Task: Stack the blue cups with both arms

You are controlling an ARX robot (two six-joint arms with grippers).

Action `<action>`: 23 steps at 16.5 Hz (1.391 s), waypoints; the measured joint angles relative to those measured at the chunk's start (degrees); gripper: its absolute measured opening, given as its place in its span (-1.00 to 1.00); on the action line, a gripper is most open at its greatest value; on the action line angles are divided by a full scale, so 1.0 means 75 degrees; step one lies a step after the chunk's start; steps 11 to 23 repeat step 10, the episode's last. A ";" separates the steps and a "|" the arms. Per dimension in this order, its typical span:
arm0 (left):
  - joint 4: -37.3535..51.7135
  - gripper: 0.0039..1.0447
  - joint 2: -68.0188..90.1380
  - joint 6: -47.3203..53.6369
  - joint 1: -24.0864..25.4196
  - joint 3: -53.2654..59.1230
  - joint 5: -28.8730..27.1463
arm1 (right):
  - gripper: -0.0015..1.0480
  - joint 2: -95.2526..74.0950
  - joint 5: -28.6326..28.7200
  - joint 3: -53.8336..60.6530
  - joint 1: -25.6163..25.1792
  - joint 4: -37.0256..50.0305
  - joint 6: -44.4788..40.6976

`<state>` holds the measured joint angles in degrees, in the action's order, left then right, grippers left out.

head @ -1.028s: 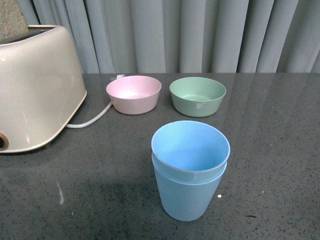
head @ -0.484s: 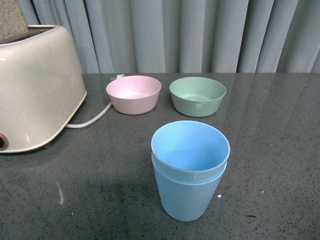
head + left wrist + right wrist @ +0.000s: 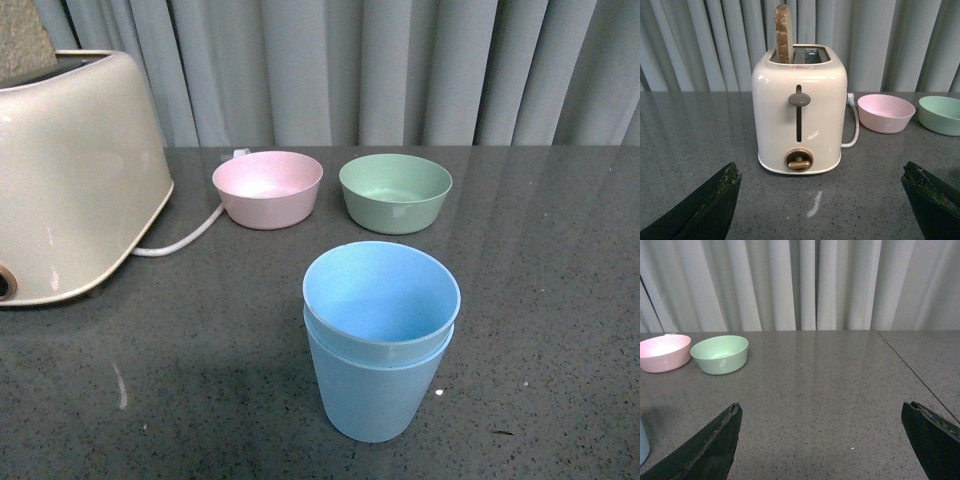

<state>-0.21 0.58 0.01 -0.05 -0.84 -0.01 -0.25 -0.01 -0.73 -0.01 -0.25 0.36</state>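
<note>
The two light blue cups stand nested, one inside the other, upright on the dark grey table in the front view, near its front middle. A sliver of them shows at the edge of the right wrist view. Neither arm shows in the front view. My left gripper is open and empty, its black fingers wide apart above bare table, facing the toaster. My right gripper is open and empty over bare table, the cups off to one side of it.
A cream toaster with a slice of bread stands at the left, its white cord trailing toward the pink bowl. A green bowl sits beside it. Grey curtains hang behind the table. A seam crosses the table at right.
</note>
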 joint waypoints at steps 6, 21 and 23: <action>0.0000 0.88 0.0000 0.0003 0.0000 0.0000 0.0000 | 0.87 0.0000 0.0000 0.0000 0.0000 0.0000 0.0000; 0.0000 0.88 0.0000 0.0003 0.0000 0.0000 0.0000 | 0.87 0.0000 0.0000 0.0000 0.0000 0.0000 0.0000; 0.0000 0.88 0.0000 0.0003 0.0000 0.0000 0.0000 | 0.87 0.0000 0.0000 0.0000 0.0000 0.0000 0.0000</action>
